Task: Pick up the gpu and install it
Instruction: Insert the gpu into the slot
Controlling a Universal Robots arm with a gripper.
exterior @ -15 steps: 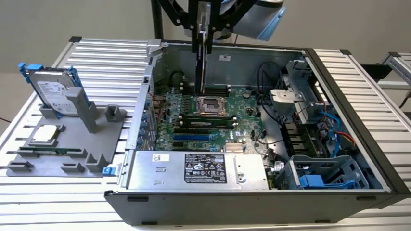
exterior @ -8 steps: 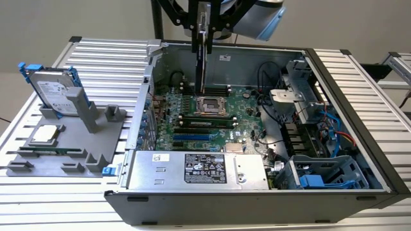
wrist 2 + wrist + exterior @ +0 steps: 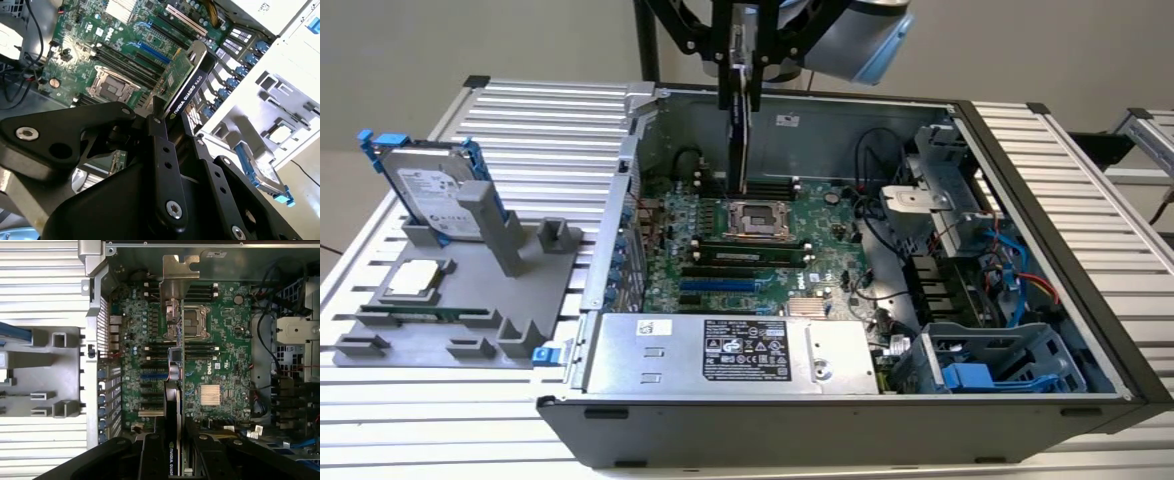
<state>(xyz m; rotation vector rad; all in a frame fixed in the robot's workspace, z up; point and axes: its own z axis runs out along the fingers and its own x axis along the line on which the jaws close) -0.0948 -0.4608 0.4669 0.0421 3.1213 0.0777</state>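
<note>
The gpu (image 3: 744, 145) hangs edge-down over the motherboard (image 3: 774, 240) inside the open computer case, well above the slots. My gripper (image 3: 744, 70) is shut on its upper end. In the second wrist view the gpu (image 3: 184, 86) shows its black cooler and green board between the black fingers (image 3: 162, 145). In the first wrist view the gpu (image 3: 173, 400) is seen edge-on, its silver bracket (image 3: 180, 270) toward the case's rear wall, and my gripper (image 3: 175, 452) clamps it. A blue slot (image 3: 152, 375) lies beside the card's line.
The case (image 3: 1067, 250) lies open on a slatted table. A power supply (image 3: 734, 352) and drive cage (image 3: 994, 365) fill its front. A grey fixture (image 3: 467, 300) on the exterior view's left holds a hard drive (image 3: 434, 185) in a blue frame and a processor (image 3: 420, 278).
</note>
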